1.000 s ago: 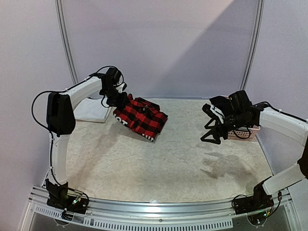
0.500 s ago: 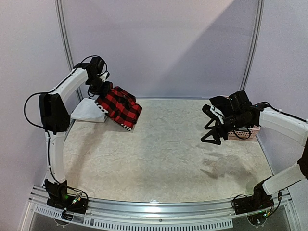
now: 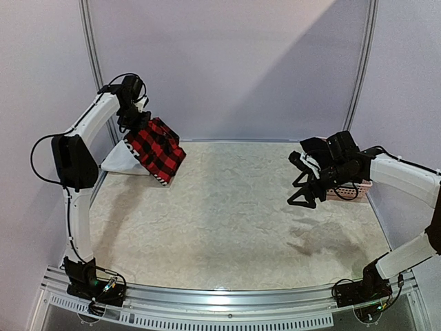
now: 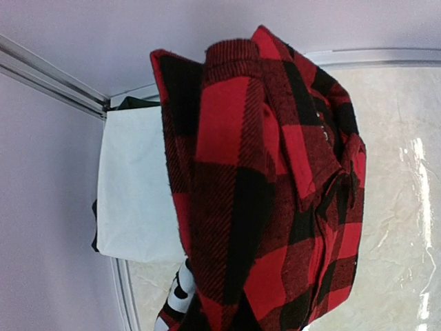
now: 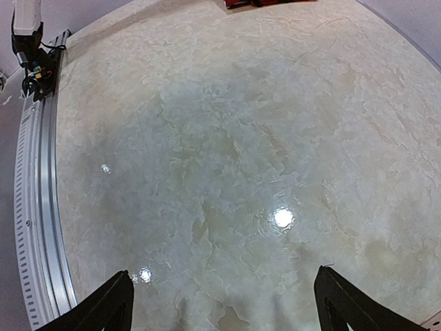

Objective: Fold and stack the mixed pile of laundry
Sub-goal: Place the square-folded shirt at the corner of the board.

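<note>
A folded red-and-black checked flannel shirt point(image 3: 155, 148) hangs in the air at the far left corner, with my left gripper point(image 3: 136, 126) shut on its upper edge. The shirt point(image 4: 262, 193) fills the left wrist view and hides the fingers. Beneath and behind it a folded white cloth point(image 3: 122, 160) lies on the table, partly covered by the shirt. In the left wrist view the white cloth point(image 4: 134, 200) has a dark green piece point(image 4: 134, 103) showing at its far edge. My right gripper point(image 3: 298, 183) hovers open over the right side of the table, holding nothing point(image 5: 224, 296).
A small pink perforated basket point(image 3: 349, 190) stands at the right edge, just behind the right gripper. The beige mottled table point(image 3: 234, 227) is bounded by a metal rail point(image 3: 227, 298) in front and by walls close behind the far left corner.
My left arm has carried the flannel shirt back and to the left, from near mid-table to above the white cloth. The right arm has not moved.
</note>
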